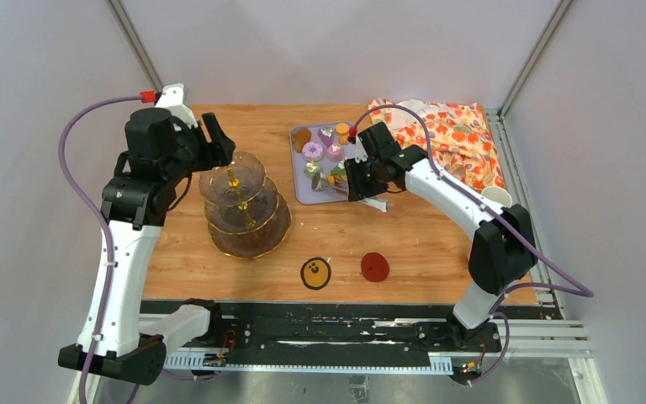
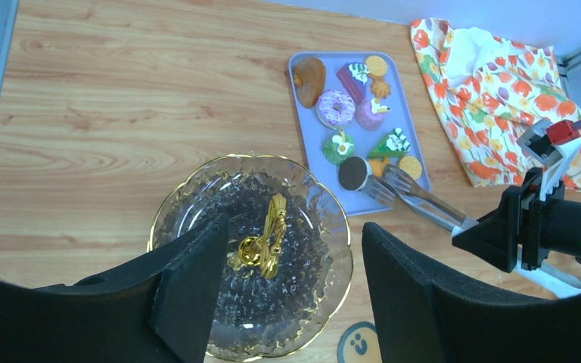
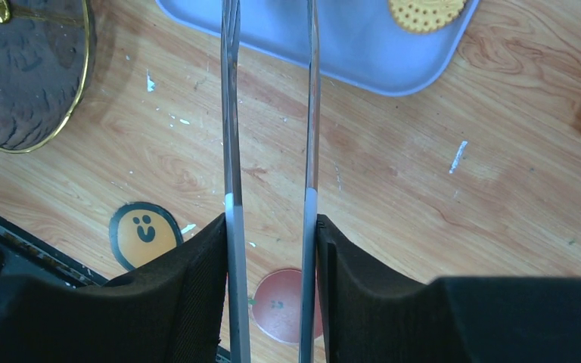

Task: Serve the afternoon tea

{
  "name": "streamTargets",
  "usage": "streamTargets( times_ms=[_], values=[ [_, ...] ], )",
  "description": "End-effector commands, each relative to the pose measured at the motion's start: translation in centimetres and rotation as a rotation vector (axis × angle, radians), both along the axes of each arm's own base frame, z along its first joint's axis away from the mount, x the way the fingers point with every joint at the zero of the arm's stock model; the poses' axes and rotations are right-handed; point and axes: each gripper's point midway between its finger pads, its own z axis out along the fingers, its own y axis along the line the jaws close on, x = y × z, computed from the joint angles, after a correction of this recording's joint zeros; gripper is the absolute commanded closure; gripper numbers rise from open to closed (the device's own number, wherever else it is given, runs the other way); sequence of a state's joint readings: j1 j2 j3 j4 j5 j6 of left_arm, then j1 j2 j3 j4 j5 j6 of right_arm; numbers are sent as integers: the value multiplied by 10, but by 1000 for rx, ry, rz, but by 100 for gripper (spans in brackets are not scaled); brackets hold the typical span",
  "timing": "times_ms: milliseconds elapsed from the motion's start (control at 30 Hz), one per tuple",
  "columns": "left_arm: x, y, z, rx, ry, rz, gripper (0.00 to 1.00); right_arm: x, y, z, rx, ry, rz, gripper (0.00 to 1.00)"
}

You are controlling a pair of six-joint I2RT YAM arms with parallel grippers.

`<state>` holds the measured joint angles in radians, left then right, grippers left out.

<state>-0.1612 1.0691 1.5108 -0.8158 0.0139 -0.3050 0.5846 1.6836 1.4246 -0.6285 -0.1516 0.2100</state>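
Right gripper [image 3: 271, 227] pinches the tongs [image 3: 231, 113] by both arms, apparently to lift pastries [image 2: 337, 108]; left gripper [image 2: 295, 227] hangs spread over the stand [image 2: 302, 181].

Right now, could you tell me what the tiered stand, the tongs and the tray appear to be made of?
The tiered stand: clear textured glass or acrylic, gilt rims; lower tiers show through. The tongs: polished metal, thin reflective arms. The tray: probably matte lilac plastic, even colour without glare.

Right gripper [image 3: 271, 227] clamps metal tongs [image 3: 231, 113]; tong arms cross lilac tray [image 3: 333, 45] holding orange biscuit [image 3: 426, 11]; wooden counter [image 3: 424, 212] beneath.
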Motion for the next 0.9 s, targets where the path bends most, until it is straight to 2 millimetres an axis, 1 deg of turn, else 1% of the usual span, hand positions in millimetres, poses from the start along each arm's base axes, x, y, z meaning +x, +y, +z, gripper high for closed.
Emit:
streamTargets(
  times_ms=[0, 200, 300, 433, 733, 867],
  values=[
    [-5, 0, 17, -8, -58, -3, 30, 9, 19, 16, 73, -32, 4, 57],
    [-6, -2, 17, -16, -61, -10, 30, 15, 27, 24, 104, -47, -2, 56],
    [-6, -2, 15, -17, -60, -10, 31, 19, 30, 23, 106, -43, -6, 56],
    [-5, -3, 13, -18, -56, -14, 30, 25, 34, 15, 101, -28, -6, 56],
    [-5, -1, 8, -9, -52, -7, 30, 22, 39, -3, 91, 16, 6, 55],
    [-5, -1, 6, -10, -49, -7, 31, 19, 47, -2, 109, 23, 34, 56]
  ],
)
